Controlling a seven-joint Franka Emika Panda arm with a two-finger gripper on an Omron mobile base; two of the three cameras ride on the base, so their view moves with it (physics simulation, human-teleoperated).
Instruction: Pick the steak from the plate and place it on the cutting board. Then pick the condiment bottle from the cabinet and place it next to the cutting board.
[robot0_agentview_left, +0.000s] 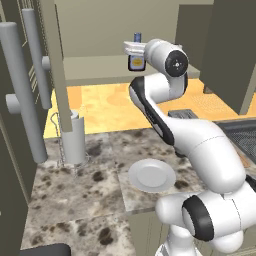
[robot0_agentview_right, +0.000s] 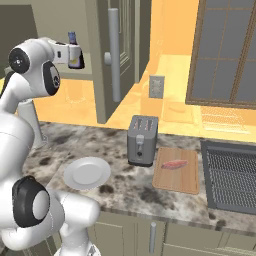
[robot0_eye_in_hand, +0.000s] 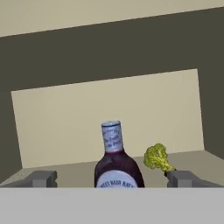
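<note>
between open jaws: condiment bottle (robot0_eye_in_hand: 114, 164)

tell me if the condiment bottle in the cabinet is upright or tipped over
Upright. The condiment bottle stands on the cabinet shelf, cap straight up, between the open gripper fingertips.

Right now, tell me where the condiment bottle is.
The condiment bottle stands upright on the cabinet shelf, between the open gripper's fingertips in the hand view, with a small green vegetable just to its right.
</note>
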